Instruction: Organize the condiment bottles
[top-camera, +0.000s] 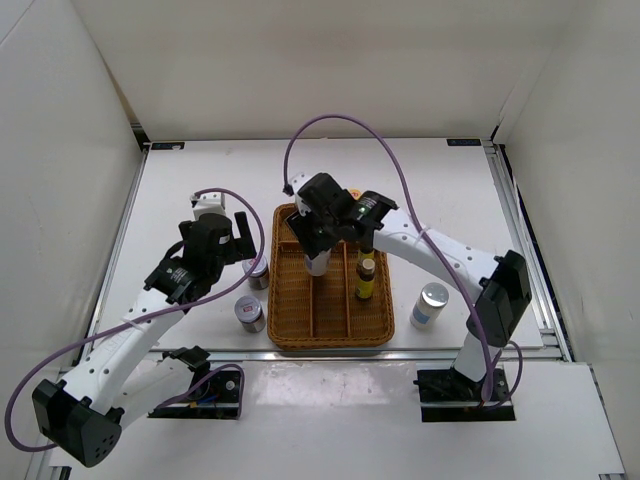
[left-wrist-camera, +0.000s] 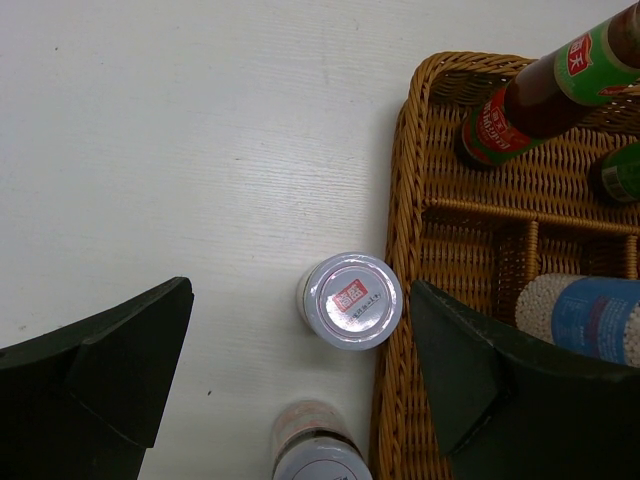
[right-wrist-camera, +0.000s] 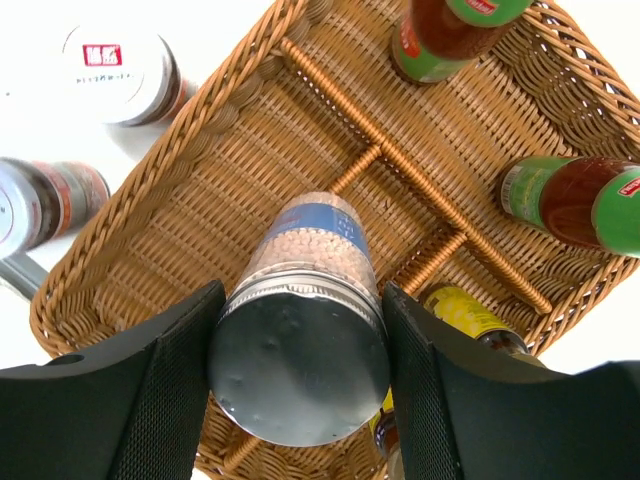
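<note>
Near jar (left-wrist-camera: 318, 452), left of tray (left-wrist-camera: 402, 180): blurred, cut off by the bottom edge.
Small bottle (right-wrist-camera: 468, 312): partly hidden behind right finger.
Tall bottles (right-wrist-camera: 445, 35): caps cut off by picture edges.

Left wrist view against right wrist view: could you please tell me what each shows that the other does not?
Only the left wrist view shows the open left hand. Only the right wrist view shows the right hand shut on the blue-labelled jar, plus a small yellow-capped bottle in the wicker tray. Both show the tray, that jar, two tall sauce bottles, and two silver-lidded jars beside the tray.
</note>
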